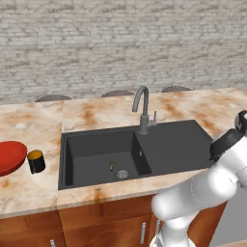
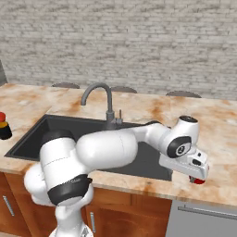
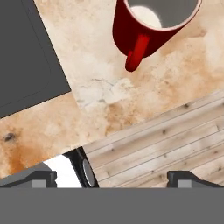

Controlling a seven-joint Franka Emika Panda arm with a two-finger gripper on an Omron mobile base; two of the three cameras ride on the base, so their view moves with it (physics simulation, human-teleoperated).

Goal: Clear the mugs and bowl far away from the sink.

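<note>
Red mug (image 3: 153, 26) upright near surface (image 3: 131, 96) front edge, right of sink (image 1: 130, 152).
Handle points toward the front edge; rim cut off in hand view. Gripper (image 3: 111, 177) fully open, empty, above it. Black mug (image 1: 36, 161) beside bowl (image 1: 9, 157), left edge.

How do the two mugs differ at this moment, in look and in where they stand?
The black mug has a yellow-orange inside; the red mug has a pale inside. The black mug stands left of the sink, close beside the red bowl; the red mug stands on the counter right of the sink, under the open gripper. The red mug's handle shows; the black mug's does not. Both stand upright on the counter.
</note>
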